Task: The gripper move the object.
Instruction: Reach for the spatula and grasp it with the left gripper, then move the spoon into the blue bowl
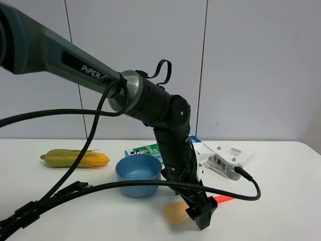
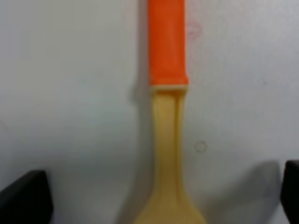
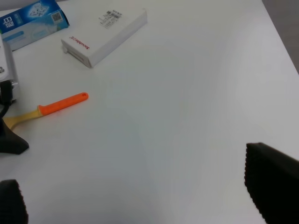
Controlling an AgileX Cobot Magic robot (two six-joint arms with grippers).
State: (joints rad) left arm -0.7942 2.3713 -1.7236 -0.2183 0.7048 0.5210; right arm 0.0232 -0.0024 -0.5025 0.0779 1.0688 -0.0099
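The spatula point(image 1: 176, 214) lies flat on the white table in front of the blue bowl, with its pale yellow blade toward the front and its orange-red handle point(image 1: 223, 199) pointing right. My left gripper point(image 1: 201, 213) is down at the table over the spatula's neck. In the left wrist view its black fingers point(image 2: 23, 198) stand apart on either side of the spatula point(image 2: 167, 116), open and not touching it. The right wrist view shows the spatula point(image 3: 60, 103) off to the side. My right gripper point(image 3: 140, 186) is open and empty above bare table.
A blue bowl point(image 1: 139, 174) stands behind the spatula, with a corn cob point(image 1: 75, 158) to its left. A white box point(image 1: 228, 155) and a blue-green box point(image 1: 145, 149) lie behind the arm. Black cables point(image 1: 50, 201) trail across the front left.
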